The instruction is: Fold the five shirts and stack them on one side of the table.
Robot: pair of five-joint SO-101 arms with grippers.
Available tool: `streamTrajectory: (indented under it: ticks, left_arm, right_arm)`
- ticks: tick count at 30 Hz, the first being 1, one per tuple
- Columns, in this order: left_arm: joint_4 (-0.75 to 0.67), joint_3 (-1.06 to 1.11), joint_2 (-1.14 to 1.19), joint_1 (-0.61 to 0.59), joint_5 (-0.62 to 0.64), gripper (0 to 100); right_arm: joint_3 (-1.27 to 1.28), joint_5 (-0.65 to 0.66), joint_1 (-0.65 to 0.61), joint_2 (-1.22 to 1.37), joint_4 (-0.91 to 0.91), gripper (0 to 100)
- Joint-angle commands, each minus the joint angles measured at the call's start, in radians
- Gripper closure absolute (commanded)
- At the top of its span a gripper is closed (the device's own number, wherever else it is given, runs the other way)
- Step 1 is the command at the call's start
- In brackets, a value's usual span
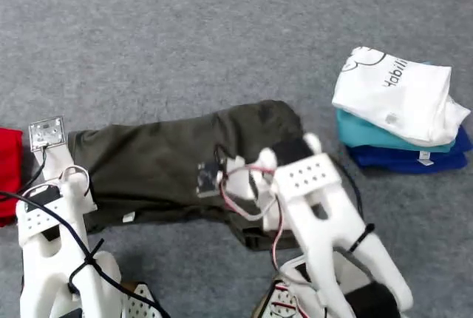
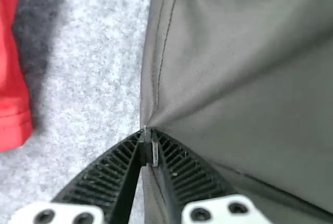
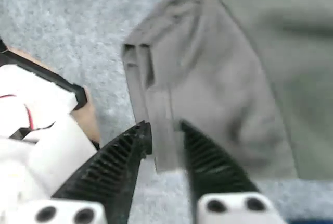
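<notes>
A dark olive shirt [image 1: 162, 159] lies folded lengthwise across the middle of the grey table [image 1: 185, 44]. My left gripper [image 1: 72, 174] is at the shirt's left end, shut on the hem [image 2: 148, 140] of the olive shirt [image 2: 239, 78]. My right gripper [image 1: 247, 185] is over the shirt's right part, near the front edge. Its fingers are open around a bunched fold [image 3: 164, 140] of the olive shirt [image 3: 244, 78]. A red shirt [image 1: 7, 163] lies at the table's left edge, a short way from the left gripper, and the same red shirt [image 2: 10, 78] appears beside the hem.
At the right side stands a stack of folded shirts: white [image 1: 392, 92] on top, teal [image 1: 362, 134] under it, blue [image 1: 414, 157] at the bottom. The far half of the table is bare carpet. A white arm base [image 3: 31, 125] is close to the right gripper.
</notes>
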Motion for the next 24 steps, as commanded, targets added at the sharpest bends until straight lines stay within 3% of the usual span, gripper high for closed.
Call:
streamTrajectory:
  ticks: [1,15,24]
  left_arm:
    - [-0.015,-0.005,-0.013,-0.012,0.009,98]
    - [-0.017,-0.005,-0.013,-0.012,0.009,98]
    - [-0.014,-0.005,-0.016,-0.012,0.009,98]
  right_arm:
    - [0.153,0.012,-0.050,-0.065,-0.118,81.2]
    - [0.380,0.012,-0.058,-0.070,-0.387,81.0]
    - [0.395,0.011,-0.058,-0.070,-0.404,81.2]
